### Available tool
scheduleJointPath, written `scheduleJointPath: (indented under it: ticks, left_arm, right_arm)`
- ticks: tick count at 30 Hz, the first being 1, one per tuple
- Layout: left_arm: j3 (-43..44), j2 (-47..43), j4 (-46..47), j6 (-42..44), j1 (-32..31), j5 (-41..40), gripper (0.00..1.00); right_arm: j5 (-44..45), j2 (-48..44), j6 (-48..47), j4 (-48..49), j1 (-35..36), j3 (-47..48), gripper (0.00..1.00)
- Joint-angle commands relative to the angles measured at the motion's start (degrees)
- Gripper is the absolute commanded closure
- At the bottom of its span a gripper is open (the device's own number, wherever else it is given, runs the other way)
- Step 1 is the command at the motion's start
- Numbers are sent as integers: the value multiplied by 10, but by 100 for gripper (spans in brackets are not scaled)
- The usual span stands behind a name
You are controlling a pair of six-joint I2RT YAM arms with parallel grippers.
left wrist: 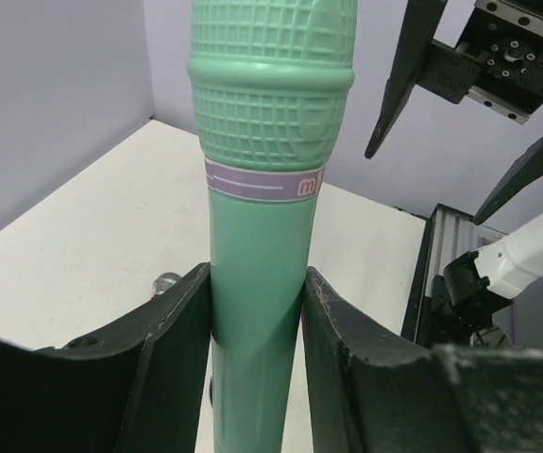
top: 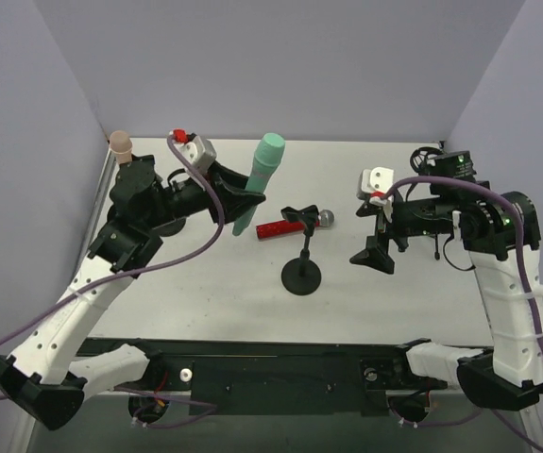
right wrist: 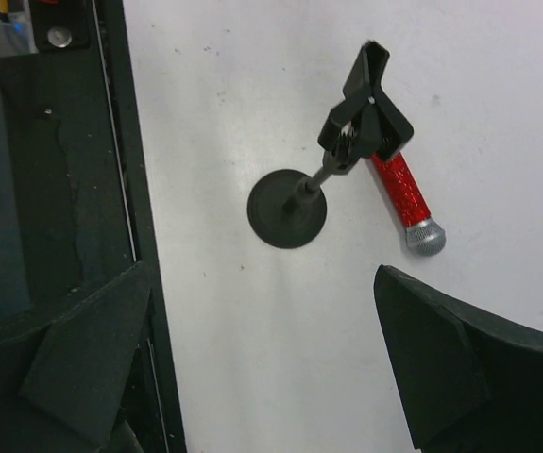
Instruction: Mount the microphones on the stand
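My left gripper is shut on the handle of the mint green microphone, which it holds raised and tilted, left of the stand. The black stand is upright on its round base at the table's middle, its clip on top. A glittery red microphone with a silver head runs under the clip; I cannot tell whether the clip holds it. My right gripper is open and empty, right of the stand. The pink microphone's head shows behind the left arm.
Lilac walls close in the white table on the left, back and right. A black rail carrying both arm bases runs along the near edge. In the top view, my right arm's black wrist and its cables show near the back right corner.
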Motion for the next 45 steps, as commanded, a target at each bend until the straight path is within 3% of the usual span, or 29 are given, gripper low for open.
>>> scheduleJointPath:
  ticks: [1, 5, 9, 12, 25, 27, 32, 36, 38, 39, 42, 44, 45]
  left_arm:
    - [77, 62, 4, -11, 16, 156, 100]
    - [85, 78, 25, -42, 16, 186, 100]
    - [65, 89, 127, -114, 11, 198, 100]
    - [76, 107, 146, -147, 0, 204, 100]
    - [104, 150, 132, -122, -65, 144, 100]
    - [108, 155, 131, -120, -73, 136, 100]
    - [105, 150, 120, -108, -76, 105, 100]
    - [96, 146, 117, -105, -75, 93, 100]
    - [95, 145, 117, -106, -75, 92, 100]
    - [94, 146, 117, -106, -76, 92, 100]
    - [91, 144, 118, -112, -76, 85, 100]
    - [85, 141, 121, -122, -74, 77, 84]
    - [75, 135, 131, -127, -74, 77, 70]
  right_arm:
    - [2, 70, 79, -35, 49, 93, 0]
    - [-23, 126, 203, 15, 68, 211, 1]
    - [-32, 171, 342, 96, 69, 265, 1]
    - [-46, 198, 430, 160, 70, 285, 1]
    - [-59, 192, 584, 270, 86, 272, 1]
    - [-79, 187, 602, 291, 88, 253, 5]
    - [-94, 167, 619, 324, 94, 196, 25]
    - [-95, 150, 622, 336, 94, 175, 28]
    - [-100, 150, 624, 341, 94, 172, 40]
    - [-107, 150, 626, 344, 94, 170, 52]
    - [-113, 147, 629, 352, 94, 168, 68]
    - [-115, 145, 629, 354, 94, 166, 75]
    - [-114, 145, 627, 355, 94, 167, 78]
